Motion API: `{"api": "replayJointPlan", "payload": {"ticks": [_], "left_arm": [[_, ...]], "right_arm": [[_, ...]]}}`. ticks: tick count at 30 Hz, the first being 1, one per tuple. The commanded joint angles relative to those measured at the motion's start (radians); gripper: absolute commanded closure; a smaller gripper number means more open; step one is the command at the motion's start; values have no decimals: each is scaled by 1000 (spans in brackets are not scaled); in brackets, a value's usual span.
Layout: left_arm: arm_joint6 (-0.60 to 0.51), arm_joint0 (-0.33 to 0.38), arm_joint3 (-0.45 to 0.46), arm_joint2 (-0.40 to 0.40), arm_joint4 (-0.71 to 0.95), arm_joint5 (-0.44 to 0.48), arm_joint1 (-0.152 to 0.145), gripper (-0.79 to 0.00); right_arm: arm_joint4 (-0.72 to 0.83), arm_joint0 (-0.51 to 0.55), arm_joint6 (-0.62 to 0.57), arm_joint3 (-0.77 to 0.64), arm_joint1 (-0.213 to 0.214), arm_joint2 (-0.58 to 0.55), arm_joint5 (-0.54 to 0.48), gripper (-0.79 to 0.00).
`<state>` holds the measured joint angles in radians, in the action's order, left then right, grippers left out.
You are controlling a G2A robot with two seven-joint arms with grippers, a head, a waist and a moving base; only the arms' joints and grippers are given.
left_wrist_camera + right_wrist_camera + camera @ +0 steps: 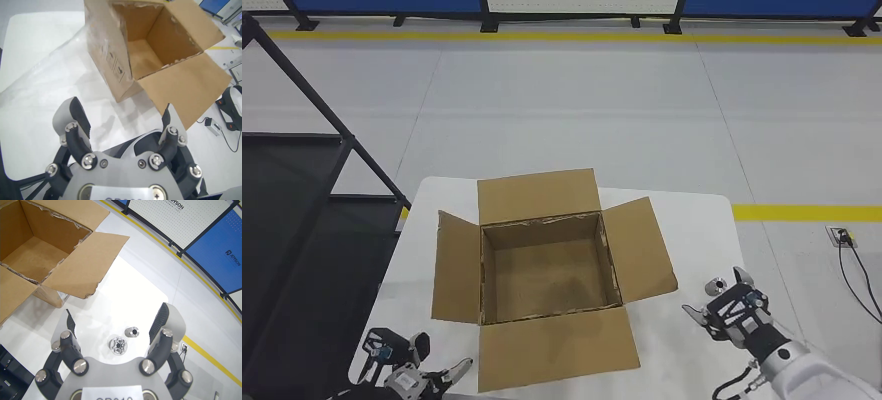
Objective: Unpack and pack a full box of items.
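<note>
An open cardboard box point(547, 268) stands in the middle of the white table point(697, 235), all flaps folded out; its brown floor point(143, 55) is bare, as the right wrist view point(32, 251) also shows. My left gripper point(122, 113) is open with nothing between its fingers, off the box's near left corner point(400, 347). My right gripper point(115, 321) is open above the table to the right of the box point(720, 297). Under it lie two small metal parts: a short cylinder point(132, 332) and a round slotted disc point(117, 345).
A clear plastic sheet point(43, 75) lies on the table left of the box. A black metal rack point(302, 250) stands beside the table's left edge. Cables and a small adapter point(212, 125) lie on the floor.
</note>
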<state>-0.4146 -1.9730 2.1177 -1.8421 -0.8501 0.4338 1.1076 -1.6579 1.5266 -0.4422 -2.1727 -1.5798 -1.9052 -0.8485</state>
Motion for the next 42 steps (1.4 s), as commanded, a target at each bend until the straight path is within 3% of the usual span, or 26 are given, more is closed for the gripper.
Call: {"api": "replayJointPlan", "payload": {"ticks": [1,4,9,15,31,37,42], "left_arm": [[-27,17,-44,-6,-7,27,-4,-785],[-53,83,-89,29,-47,-22,-5,-785],[-43,246,-188,178,-117,-104,1,-785],[-38,371,-277,300,-168,-118,9,-785],[-7,481,-340,331,-111,-190,17,-785],[-27,537,-377,331,-71,-191,18,-785],[-46,529,-379,322,-78,-151,13,-785]], "right_arm": [[13,0,13,8,7,-9,-7,-785],[32,-4,29,18,16,-16,-19,-785],[44,-6,31,23,30,-15,-25,-785],[57,28,49,9,44,-23,0,-785],[112,85,108,20,78,-35,36,-785],[155,86,103,42,93,-37,-1,-785],[155,86,103,42,93,-37,-1,-785]]}}
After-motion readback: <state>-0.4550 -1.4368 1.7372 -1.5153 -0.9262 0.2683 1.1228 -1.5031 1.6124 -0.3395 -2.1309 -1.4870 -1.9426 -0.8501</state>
